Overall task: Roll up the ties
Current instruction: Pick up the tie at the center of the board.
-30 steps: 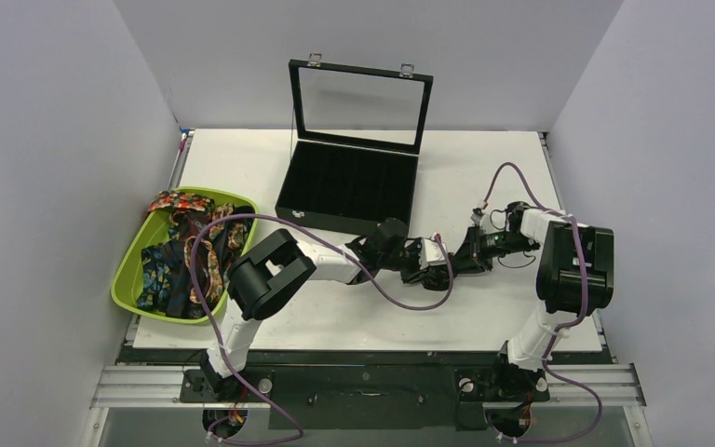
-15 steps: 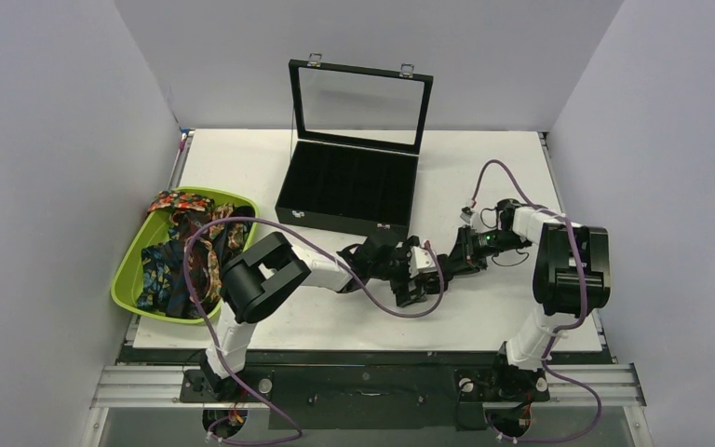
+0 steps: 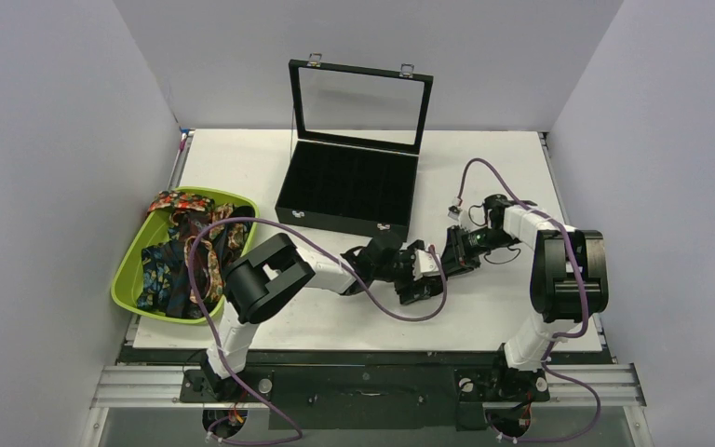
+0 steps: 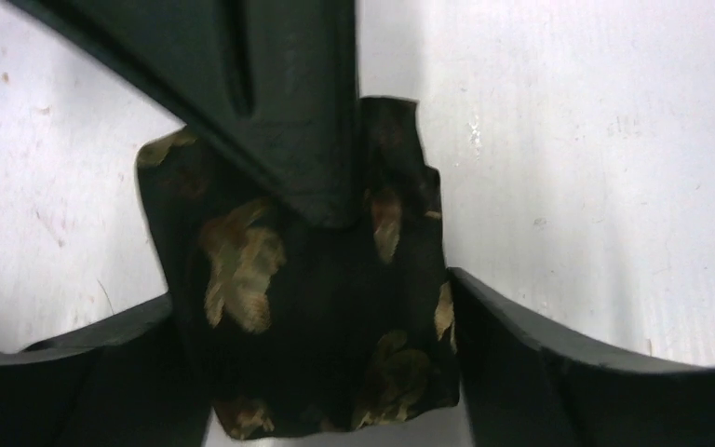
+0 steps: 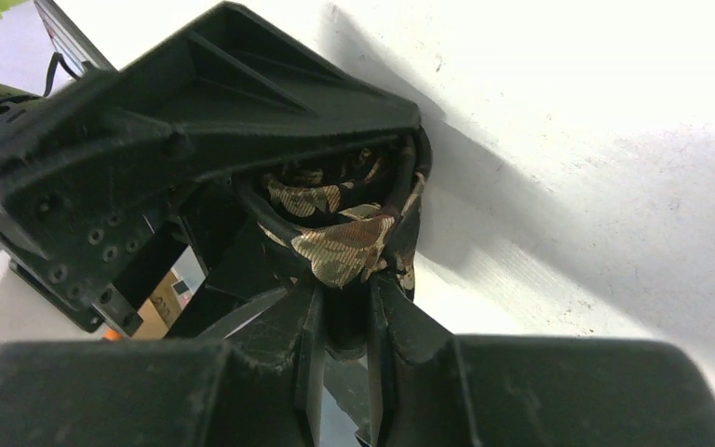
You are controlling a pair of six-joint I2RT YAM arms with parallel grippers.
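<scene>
Down to the left of the open black case (image 3: 347, 191), nearer the arms, the green basket (image 3: 123, 279) holds a heap of printed ties (image 3: 186, 256), none of them rolled as far as I can see.

Just in front of the case's right-hand corner, the left gripper (image 4: 309, 293) has changed most. A few seconds ago its jaws were drawn in on the bundle. Now they stand wide, one on each side of the dark tie with tan-gold florals (image 4: 237, 270). It grips nothing, though I cannot tell whether the fingers brush the cloth. That tie is wound into a short, fat roll sitting on the white table (image 3: 242, 168).

A little further right of that corner, the right gripper (image 5: 346, 312) reaches in from the other side. Its jaws are nearly together and nipped on the fabric at the heart of the roll. That arm has also slid in leftward, closer to the case's corner.

I read this as a handover: the roll looks finished and now hangs on the right gripper alone. With so little cloth pinched, the outer turns may spring loose when the roll is lifted toward the case. The basket ties have yet to be rolled.
</scene>
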